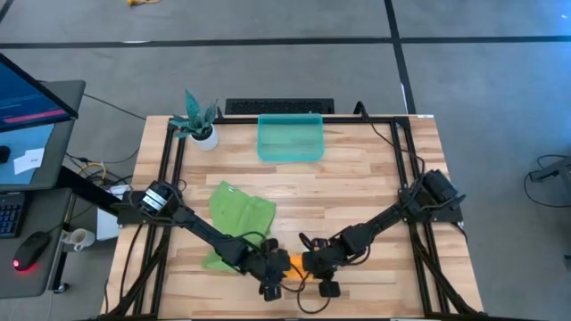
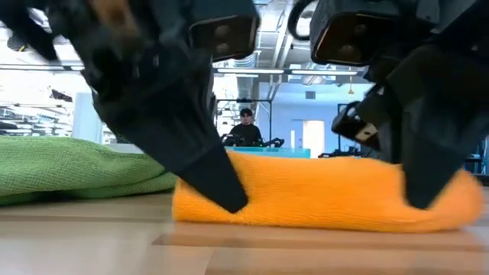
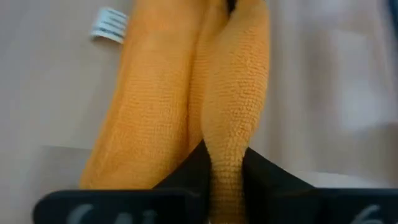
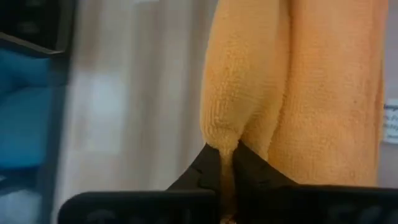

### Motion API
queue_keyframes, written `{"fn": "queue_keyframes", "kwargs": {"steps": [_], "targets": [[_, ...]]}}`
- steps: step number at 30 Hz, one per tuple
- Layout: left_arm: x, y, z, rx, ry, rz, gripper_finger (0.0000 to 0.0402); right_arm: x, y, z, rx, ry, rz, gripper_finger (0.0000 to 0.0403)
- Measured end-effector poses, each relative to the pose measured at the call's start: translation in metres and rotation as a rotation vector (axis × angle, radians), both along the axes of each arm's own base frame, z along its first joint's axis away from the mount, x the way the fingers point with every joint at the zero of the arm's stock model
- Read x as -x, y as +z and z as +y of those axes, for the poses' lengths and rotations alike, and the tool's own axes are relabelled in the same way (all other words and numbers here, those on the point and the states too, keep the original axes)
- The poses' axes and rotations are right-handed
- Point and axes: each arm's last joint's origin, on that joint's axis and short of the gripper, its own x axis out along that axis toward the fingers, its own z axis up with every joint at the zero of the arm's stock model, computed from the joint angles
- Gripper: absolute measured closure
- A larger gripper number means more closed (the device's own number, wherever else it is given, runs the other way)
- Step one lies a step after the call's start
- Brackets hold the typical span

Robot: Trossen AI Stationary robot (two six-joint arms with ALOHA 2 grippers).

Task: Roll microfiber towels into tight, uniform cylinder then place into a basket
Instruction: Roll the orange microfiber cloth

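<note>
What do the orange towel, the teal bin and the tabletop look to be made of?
Orange towel: soft knit microfiber-like cloth, matte; fine looped texture shows where both grippers pinch it.
Teal bin: probably plastic, translucent and smooth; the table shows faintly through it.
Tabletop: light wood planks, seemingly butcher-block; visible strips and grain, slight sheen.

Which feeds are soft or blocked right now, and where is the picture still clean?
Low view: both arms loom as dark blurs, the orange towel fairly crisp, the room backlit. Left wrist view: towel weave sharp up close, table blurred. Right wrist view: soft throughout. High view: even light, towel mostly hidden by the tools.
</note>
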Motion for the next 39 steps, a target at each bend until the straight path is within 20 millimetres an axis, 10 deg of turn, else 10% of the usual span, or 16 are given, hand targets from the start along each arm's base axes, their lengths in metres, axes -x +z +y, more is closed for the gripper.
{"fn": "queue_keyframes", "kwargs": {"steps": [10,39], "targets": [[-0.013,0.005,0.01,0.361,0.014,0.152,0.0374,-0.013,0.003,-0.013,-0.298,0.051,0.129,0.0375],[-0.016,0.007,0.008,0.52,0.134,0.183,0.0364,-0.028,0.005,-0.047,-0.47,-0.257,0.348,0.0373]]}}
